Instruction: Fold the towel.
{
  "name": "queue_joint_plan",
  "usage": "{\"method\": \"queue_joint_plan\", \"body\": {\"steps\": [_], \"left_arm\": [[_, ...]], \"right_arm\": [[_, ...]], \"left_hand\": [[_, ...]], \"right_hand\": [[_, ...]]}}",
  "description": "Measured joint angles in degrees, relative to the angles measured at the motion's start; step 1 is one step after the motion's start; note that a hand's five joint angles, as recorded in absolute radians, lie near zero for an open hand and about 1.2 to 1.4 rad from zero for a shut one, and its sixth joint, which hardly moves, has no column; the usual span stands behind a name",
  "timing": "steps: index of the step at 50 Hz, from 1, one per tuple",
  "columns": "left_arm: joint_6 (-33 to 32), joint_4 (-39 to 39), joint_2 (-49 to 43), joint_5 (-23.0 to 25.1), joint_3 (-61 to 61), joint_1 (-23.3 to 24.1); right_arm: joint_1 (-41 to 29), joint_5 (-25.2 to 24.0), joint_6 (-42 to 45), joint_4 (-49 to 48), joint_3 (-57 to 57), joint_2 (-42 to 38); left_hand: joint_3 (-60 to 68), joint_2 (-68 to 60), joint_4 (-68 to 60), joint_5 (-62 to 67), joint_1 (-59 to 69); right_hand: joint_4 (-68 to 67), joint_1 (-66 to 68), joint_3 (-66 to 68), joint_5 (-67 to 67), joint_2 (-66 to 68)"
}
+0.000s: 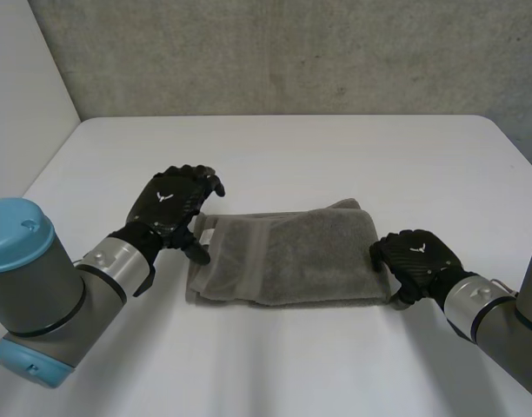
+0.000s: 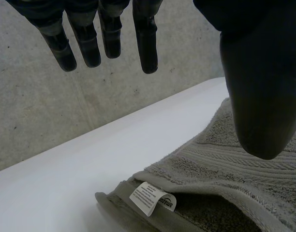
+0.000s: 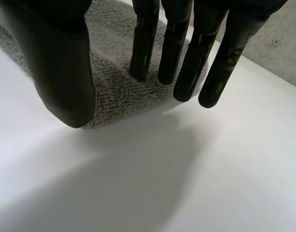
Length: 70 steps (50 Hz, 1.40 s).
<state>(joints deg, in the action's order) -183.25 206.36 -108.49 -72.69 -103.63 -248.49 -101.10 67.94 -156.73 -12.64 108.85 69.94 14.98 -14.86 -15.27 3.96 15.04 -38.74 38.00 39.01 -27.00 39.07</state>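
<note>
Towel (image 1: 288,256): grey, folded into a long flat bundle. It lies across the middle of the table (image 1: 292,148), somewhat nearer the front edge than the back edge. A white label (image 2: 153,198) sticks out at its left end.

Left hand (image 1: 172,207): black, over the towel's left end, close by the label. Fingers are straight and set apart from the thumb, released, grasping nothing.

Right hand (image 1: 414,261): black, at the towel's right end. Fingers are straight, with their tips at the cloth's end fold and the thumb alongside. Part-closed; whether it grips the cloth cannot be told.

Wall (image 1: 292,52): grey concrete, behind the table's back edge.
</note>
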Motion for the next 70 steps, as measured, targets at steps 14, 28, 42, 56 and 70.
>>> {"method": "queue_joint_plan", "body": {"steps": [14,28,42,56,70], "left_arm": [[0.0,0.1,-0.7,0.0,-0.1,0.0],[-0.1,0.1,-1.1,0.0,-0.2,0.0],[-0.1,0.1,-1.2,0.0,-0.2,0.0],[-0.2,0.0,-1.1,-0.1,-0.3,-0.1],[0.0,0.1,-0.8,0.0,-0.3,-0.1]], "right_arm": [[0.1,-0.1,-3.9,-4.1,0.2,-1.8],[-1.0,0.5,-9.0,-4.8,0.0,-3.0],[-3.2,1.3,-10.8,-4.7,0.3,-2.8],[-2.6,2.5,-9.3,-5.0,0.0,-2.1],[6.9,2.0,5.8,-0.5,1.5,4.1]], "left_hand": [[0.0,0.0,0.0,0.0,0.0],[0.0,0.0,0.0,0.0,0.0],[0.0,0.0,0.0,0.0,0.0],[0.0,0.0,0.0,0.0,0.0],[0.0,0.0,0.0,0.0,0.0]], "right_hand": [[-11.4,12.1,11.2,-12.6,11.2],[-7.4,7.2,6.6,-8.3,7.5],[-14.7,15.5,14.4,-16.4,14.6],[-37.9,36.1,37.3,-38.6,33.2],[-37.9,36.6,37.3,-38.6,33.2]]}}
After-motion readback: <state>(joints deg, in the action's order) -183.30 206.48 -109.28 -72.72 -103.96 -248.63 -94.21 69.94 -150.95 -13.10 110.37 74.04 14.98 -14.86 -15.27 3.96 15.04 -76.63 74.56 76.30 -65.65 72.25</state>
